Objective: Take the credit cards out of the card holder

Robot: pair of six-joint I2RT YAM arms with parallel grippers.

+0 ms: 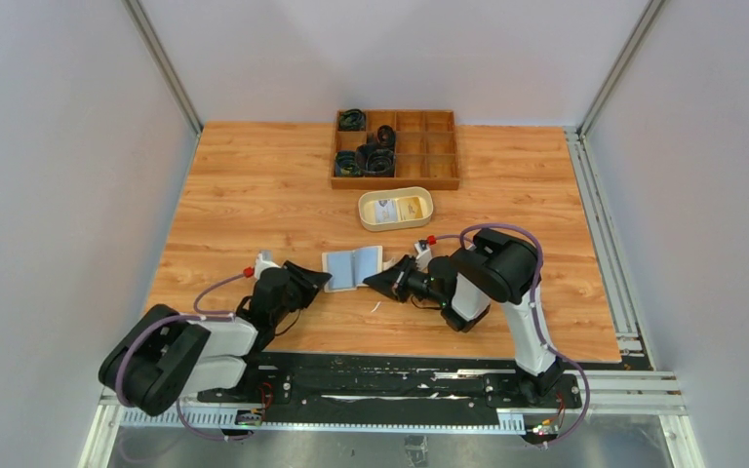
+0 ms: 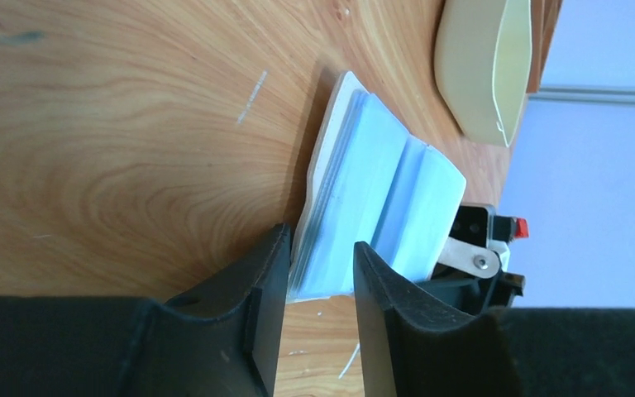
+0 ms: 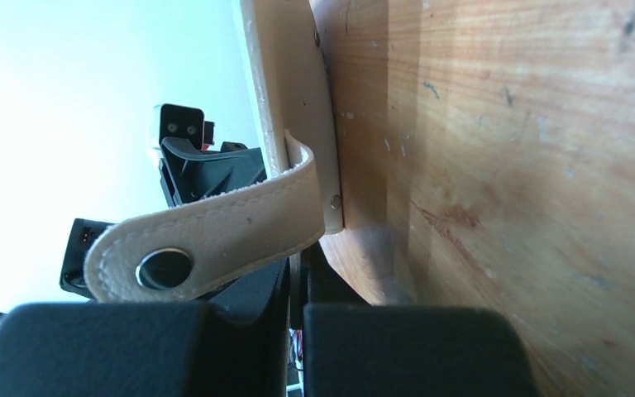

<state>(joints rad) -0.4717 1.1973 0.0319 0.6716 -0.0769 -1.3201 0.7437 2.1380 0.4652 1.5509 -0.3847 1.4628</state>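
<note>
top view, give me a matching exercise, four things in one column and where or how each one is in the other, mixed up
Things
1. card holder
2. dish
3. tray
4. right gripper

Place or state
A. far end of the table, black items in some compartments
B. shut on the holder's right edge
C. open, pale blue inside
D. cream, between tray and holder

Pairs: 1-C, 2-D, 3-A, 4-B
</note>
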